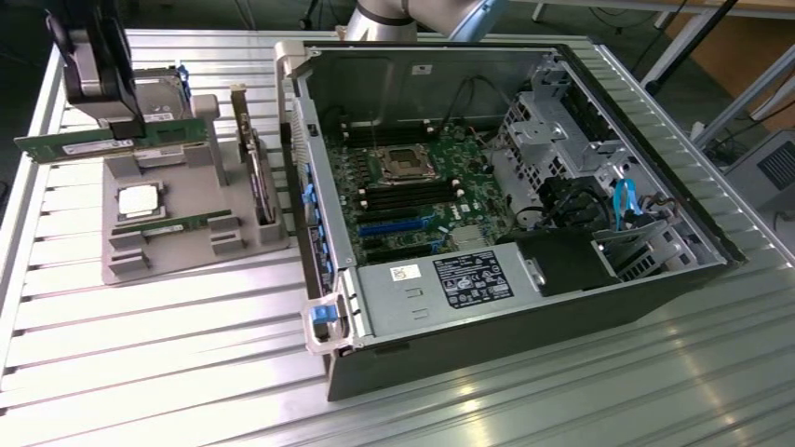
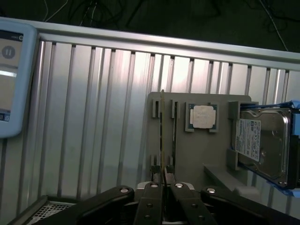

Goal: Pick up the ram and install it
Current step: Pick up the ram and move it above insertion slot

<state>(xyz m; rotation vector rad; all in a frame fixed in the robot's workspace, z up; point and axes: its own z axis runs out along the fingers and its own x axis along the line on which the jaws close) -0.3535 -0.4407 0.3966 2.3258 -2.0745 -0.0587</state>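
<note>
Currently fingers (image 2: 153, 199) clamped on ram (image 1: 62, 147), held above holder (image 1: 186, 256); risk: thin-edge grip lets stick tilt; would misalign w/ mobo slots (image 1: 397, 197).

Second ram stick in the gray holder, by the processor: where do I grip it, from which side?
Pinch the second ram stick mid-length across its thin faces, coming from straight above. It seems to stand on edge in the gray holder, so just its long upper edge is free. The gripper holds another ram.
</note>
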